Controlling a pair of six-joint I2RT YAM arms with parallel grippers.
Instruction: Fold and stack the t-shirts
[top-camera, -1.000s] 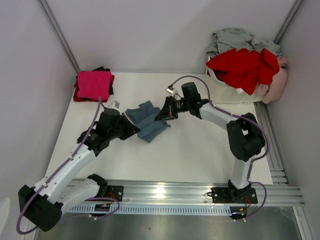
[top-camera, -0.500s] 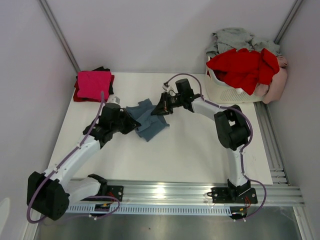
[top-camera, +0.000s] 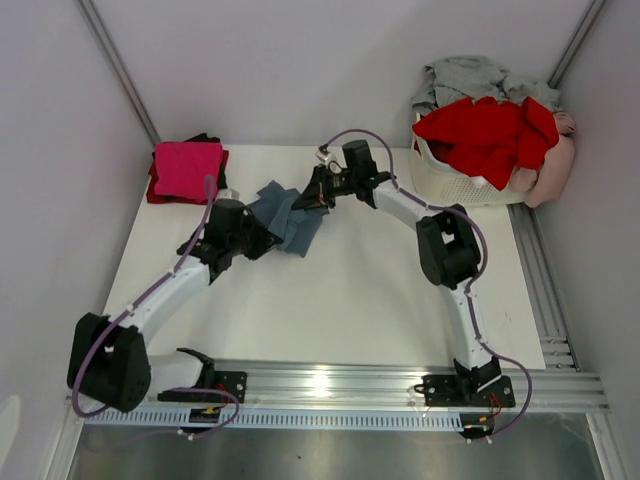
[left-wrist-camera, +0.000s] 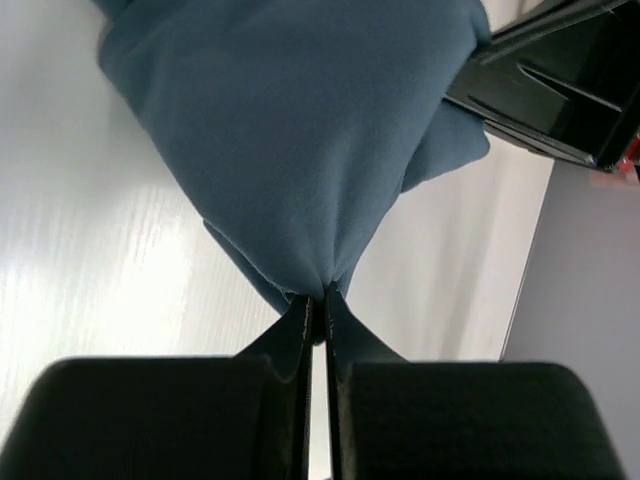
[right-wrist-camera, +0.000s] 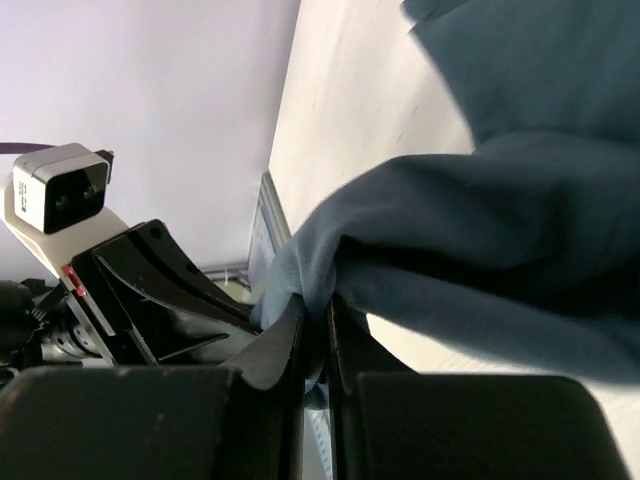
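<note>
Above the tabletop (top-camera: 350, 300), well to the left of the white laundry basket (top-camera: 455, 182), a slate blue-grey t-shirt (top-camera: 285, 215) is held bunched up between the 2 arms. The left jaws are pressed together on a small pinch of its cloth, and in the left wrist view the shirt (left-wrist-camera: 300, 130) fans out from that pinch. The right jaws are closed on a thick fold at the shirt's side nearer the basket; in the right wrist view the fabric (right-wrist-camera: 520, 250) drapes over and past them. The 2 sets of jaws sit close together, with only the crumpled shirt between them.

Farther left of the basket, at the far left corner, a folded magenta t-shirt (top-camera: 187, 167) lies on top of a small stack, with a black edge (top-camera: 223, 168) and a red edge (top-camera: 153, 188) showing beneath it.

Inside the basket, a red t-shirt (top-camera: 485, 135) is heaped on top, a grey one (top-camera: 470, 75) lies behind it, and a pale pink one (top-camera: 552, 170) hangs over the right rim.
</note>
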